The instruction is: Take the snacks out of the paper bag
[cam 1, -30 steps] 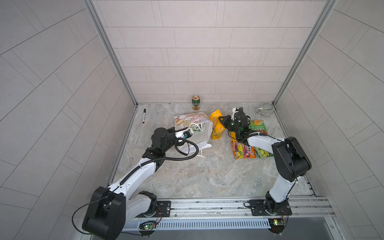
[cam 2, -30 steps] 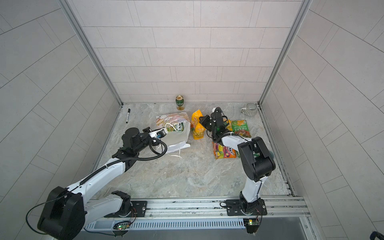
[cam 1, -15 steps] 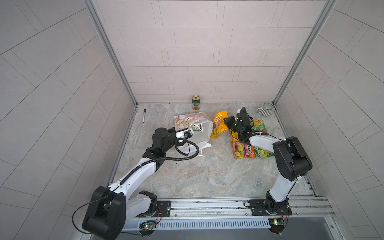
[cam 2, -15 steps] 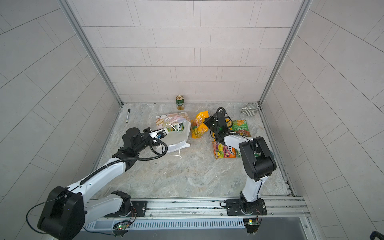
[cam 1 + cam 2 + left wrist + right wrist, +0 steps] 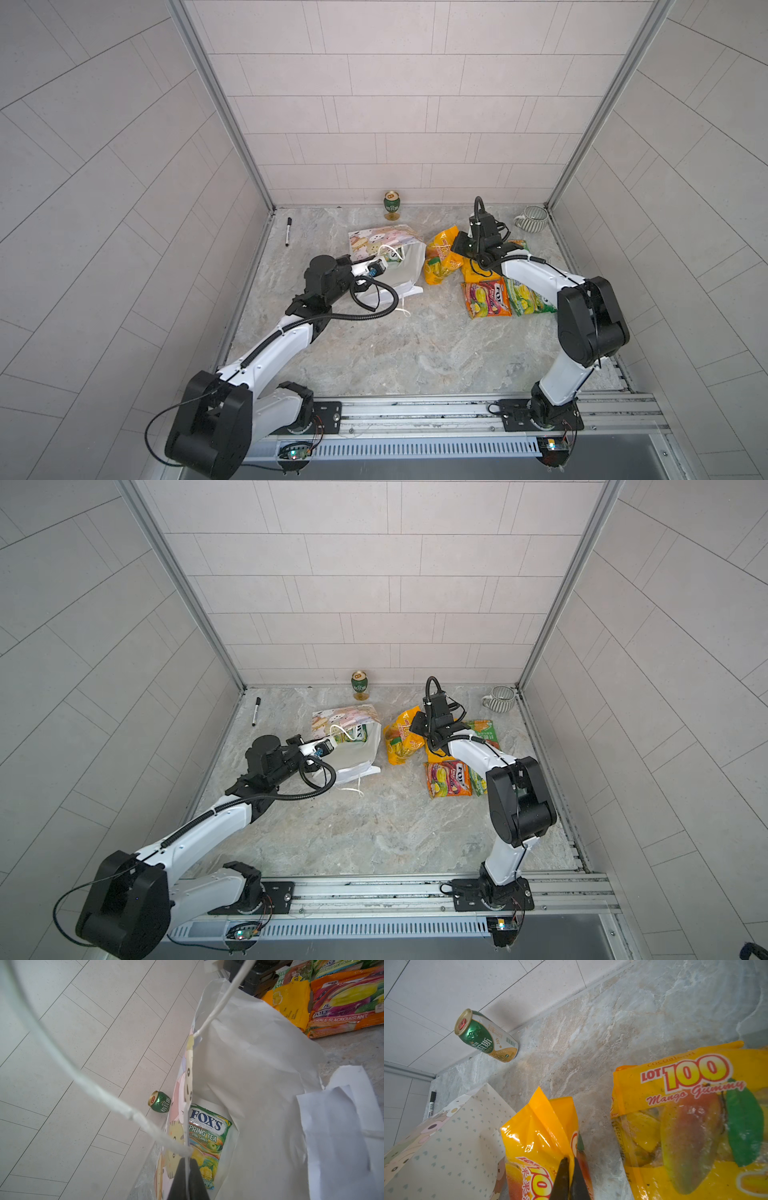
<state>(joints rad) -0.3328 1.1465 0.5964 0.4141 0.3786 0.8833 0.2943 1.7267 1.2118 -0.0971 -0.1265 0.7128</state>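
The white paper bag (image 5: 405, 266) with cartoon faces lies open on the table, left of centre in both top views. My left gripper (image 5: 188, 1160) is shut on the bag's printed rim by a cord handle (image 5: 116, 1103). One green FOX'S snack packet (image 5: 207, 1138) lies inside the bag. My right gripper (image 5: 570, 1161) is shut on a yellow-orange snack packet (image 5: 542, 1132), held just right of the bag (image 5: 440, 257). A second yellow packet (image 5: 685, 1118), a red-pink packet (image 5: 486, 297) and a green packet (image 5: 528, 297) lie on the table under the right arm.
A green-and-gold can (image 5: 391, 204) stands at the back wall. A grey striped mug (image 5: 534, 218) sits in the back right corner. A black marker (image 5: 288, 231) lies near the left wall. Another green packet (image 5: 482, 729) lies behind the right arm.
My right gripper has carried the yellow-orange packet a little to the right, away from the bag, and the packet now hangs lower and more tilted. The left arm and bag have not moved.
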